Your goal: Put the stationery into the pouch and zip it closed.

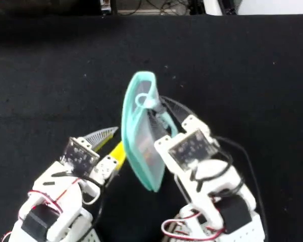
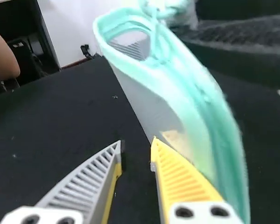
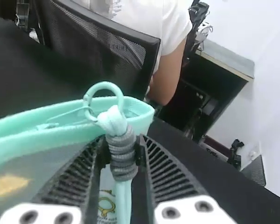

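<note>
While right end effector (image 3: pixel 122 140) pinches the pouch cord (image 3: pixel 114 119), left end effector (image 2: pixel 136 143) hangs narrowly parted alongside.

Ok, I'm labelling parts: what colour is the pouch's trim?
The trim of the clear plastic pouch is mint green; best in the left wrist view.

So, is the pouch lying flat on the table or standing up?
Neither, it hangs upright in the air: the high view shows the pouch as a narrow teal shape, with the right tool shut on its cord.
</note>
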Controlling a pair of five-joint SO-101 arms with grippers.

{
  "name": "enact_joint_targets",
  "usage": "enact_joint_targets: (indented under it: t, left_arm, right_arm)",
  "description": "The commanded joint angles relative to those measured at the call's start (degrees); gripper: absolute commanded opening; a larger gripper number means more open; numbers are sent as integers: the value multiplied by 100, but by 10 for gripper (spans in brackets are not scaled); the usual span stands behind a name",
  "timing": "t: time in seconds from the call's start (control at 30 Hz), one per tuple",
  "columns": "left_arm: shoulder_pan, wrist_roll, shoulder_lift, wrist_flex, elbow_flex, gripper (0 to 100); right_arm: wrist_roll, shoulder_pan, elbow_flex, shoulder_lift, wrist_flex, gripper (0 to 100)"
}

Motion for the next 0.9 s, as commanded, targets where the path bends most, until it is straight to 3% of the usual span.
enact_joint_targets:
  t: [0.0,0.43,0.63,0.87]
  left_arm:
    - [75,35,9,-237,-40,120]
    - [154,9,9,1837,-1868,159]
    - [207,9,9,1978,-1938,167]
    - [1156,9,9,2207,-2079,168]
  right_arm:
    - [-18,-70,-31,-356,193,12]
    - [-18,-53,514,-497,-105,12]
    - [-44,-53,690,-488,-299,12]
    - [-26,-44,716,-488,-299,12]
